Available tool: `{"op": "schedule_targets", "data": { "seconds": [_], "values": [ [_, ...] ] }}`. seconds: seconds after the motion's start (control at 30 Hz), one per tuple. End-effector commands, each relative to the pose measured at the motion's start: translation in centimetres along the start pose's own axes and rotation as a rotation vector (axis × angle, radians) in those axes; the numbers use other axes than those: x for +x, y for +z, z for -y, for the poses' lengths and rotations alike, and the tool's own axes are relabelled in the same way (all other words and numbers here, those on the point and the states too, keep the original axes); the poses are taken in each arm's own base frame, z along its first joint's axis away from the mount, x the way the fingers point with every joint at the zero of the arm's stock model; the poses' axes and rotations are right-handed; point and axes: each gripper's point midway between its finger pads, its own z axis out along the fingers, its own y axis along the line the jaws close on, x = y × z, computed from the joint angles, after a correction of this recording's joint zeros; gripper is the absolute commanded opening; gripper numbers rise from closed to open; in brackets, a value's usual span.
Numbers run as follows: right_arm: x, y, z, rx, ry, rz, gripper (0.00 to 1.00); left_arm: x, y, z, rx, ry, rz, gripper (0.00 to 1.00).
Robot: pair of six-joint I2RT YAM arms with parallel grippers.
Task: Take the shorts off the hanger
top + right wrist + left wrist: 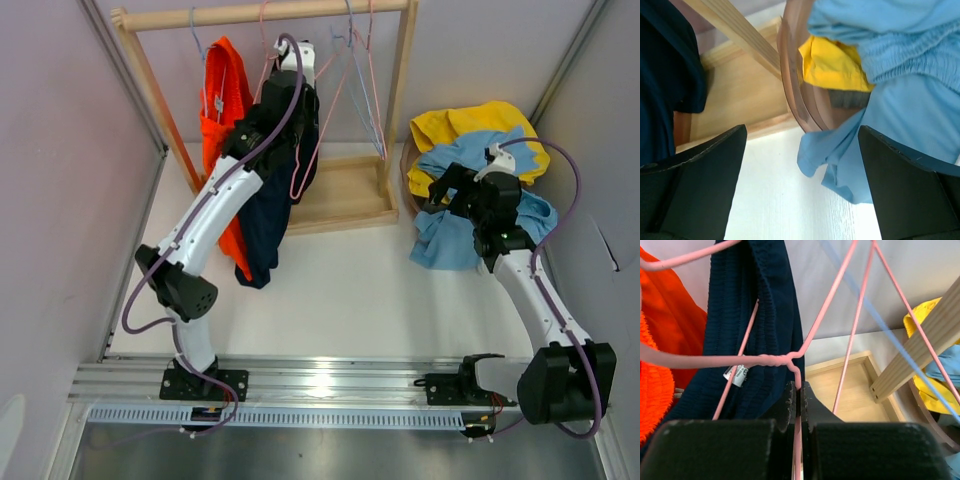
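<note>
Navy blue shorts point(265, 232) hang on a pink wire hanger point(297, 186) in front of the wooden rack. In the left wrist view the shorts point(757, 315) drape over the hanger point(765, 361) with a white label showing. My left gripper point(291, 58) is raised by the rack's rod and is shut on the hanger's wire just below its twisted neck point(799, 390). My right gripper point(446, 196) is open and empty beside the basket, apart from the shorts; its jaws point(801, 131) stand wide above the white table.
Orange shorts point(222, 100) hang at the rack's left. Empty pink and blue hangers point(360, 90) hang from the rod point(260, 14). The rack's wooden base tray point(345, 195) lies below. A brown basket point(792, 90) at right holds yellow point(470, 125) and light blue clothes point(450, 245).
</note>
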Motion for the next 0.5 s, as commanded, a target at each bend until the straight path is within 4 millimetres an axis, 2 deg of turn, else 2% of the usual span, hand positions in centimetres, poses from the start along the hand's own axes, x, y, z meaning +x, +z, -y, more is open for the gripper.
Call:
{"op": "schedule_targets", "data": {
  "seconds": [0.0, 0.03, 0.07, 0.1, 0.13, 0.17, 0.23, 0.27, 0.3, 0.47],
  "values": [
    [0.9, -0.7, 0.2, 0.006, -0.015, -0.017, 0.99, -3.7, -1.0, -1.5, -0.031, 0.002, 0.071, 0.00],
    [1.0, -0.8, -0.1, 0.000, -0.017, -0.020, 0.99, -5.9, -1.7, -1.8, -0.035, -0.004, 0.117, 0.00],
    [1.2, -0.8, -0.3, -0.006, -0.016, -0.024, 0.99, -5.1, -0.3, -1.6, -0.044, 0.012, 0.097, 0.00],
    [1.3, -0.8, -0.6, -0.013, -0.016, -0.023, 0.99, -5.0, 0.3, -1.6, -0.049, 0.019, 0.095, 0.00],
    [1.6, -0.8, -1.1, -0.025, -0.021, -0.032, 0.99, -7.3, -0.4, -1.9, -0.044, 0.003, 0.145, 0.00],
    [1.6, -0.8, -1.2, -0.025, -0.023, -0.032, 1.00, -6.6, 0.7, -1.9, -0.052, 0.008, 0.133, 0.00],
    [2.2, -0.9, -1.4, -0.028, -0.030, -0.043, 1.00, -7.3, 0.9, -2.0, -0.049, -0.004, 0.161, 0.00],
    [2.5, -0.9, -1.4, -0.028, -0.028, -0.046, 0.99, -6.9, 1.2, -1.9, -0.045, -0.002, 0.154, 0.00],
    [2.5, -0.9, -1.4, -0.030, -0.028, -0.042, 1.00, -7.6, 0.8, -2.0, -0.039, -0.010, 0.174, 0.00],
    [3.3, -0.9, -1.2, -0.027, -0.033, -0.057, 0.99, -8.7, 1.5, -0.9, 0.005, -0.020, 0.229, 0.00]
  ]
}}
